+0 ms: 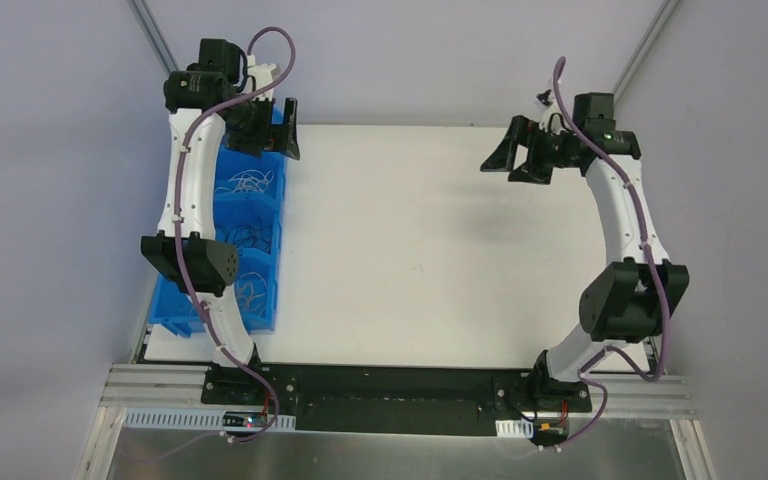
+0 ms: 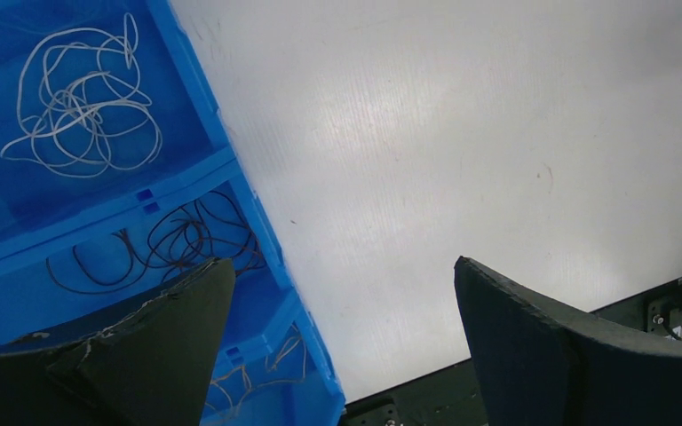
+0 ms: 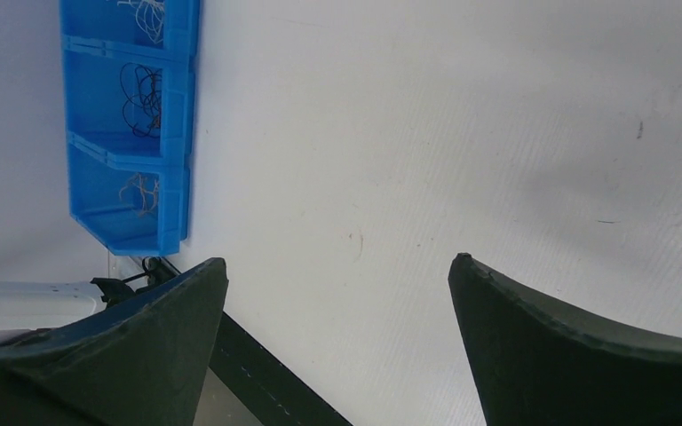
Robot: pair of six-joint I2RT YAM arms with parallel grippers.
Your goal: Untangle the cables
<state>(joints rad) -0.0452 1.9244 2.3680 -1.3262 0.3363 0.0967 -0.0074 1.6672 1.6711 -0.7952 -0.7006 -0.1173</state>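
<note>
Both my hands are wide open, holding nothing. My left hand [image 2: 344,262] hovers over the far end of the blue bin [image 2: 188,82], and my right hand [image 3: 337,259] is over bare tabletop [image 1: 440,250]. The cables are in the bin's three compartments: white bunch [image 2: 80,98], dark bunch [image 2: 178,244], tan-orange bunch [image 2: 257,373]. My worry is they're hair-thin, so a pinch could miss, or snag a whole clump and pull it tighter.

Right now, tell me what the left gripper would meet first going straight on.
The left gripper would likely meet bare white table, right beside the blue bin; depth is unclear.
</note>
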